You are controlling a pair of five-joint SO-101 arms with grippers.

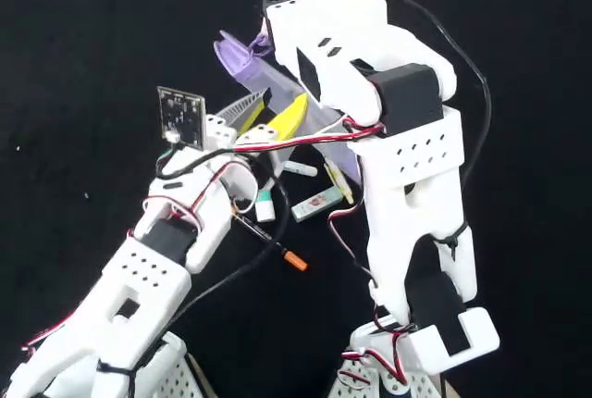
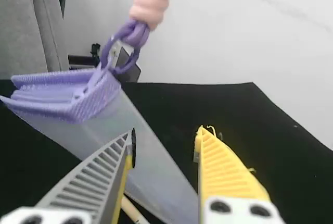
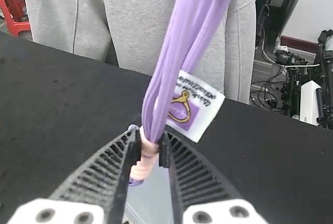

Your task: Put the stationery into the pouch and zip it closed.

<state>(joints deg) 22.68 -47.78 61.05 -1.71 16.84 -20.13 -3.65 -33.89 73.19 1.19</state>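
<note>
Several stationery pieces (image 1: 316,202) lie on black table (image 1: 74,74); white wall (image 2: 260,26) behind.

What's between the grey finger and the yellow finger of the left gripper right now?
Nothing; the clear body of the translucent lavender pouch shows beyond that gap, in the left wrist view.

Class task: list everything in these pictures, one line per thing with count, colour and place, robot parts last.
pouch: one, translucent with a purple end, held up slanting over the table.
strap: one, purple with a pink beaded end, on the pouch's ring.
pen: one, dark with an orange tip, on the table.
green-and-white items: two, on the table near the pen.
white stick: one, on the table by them.
table: one, black.
left gripper: one, grey and yellow, open in front of the pouch.
right gripper: one, dark, shut on the strap.
</note>
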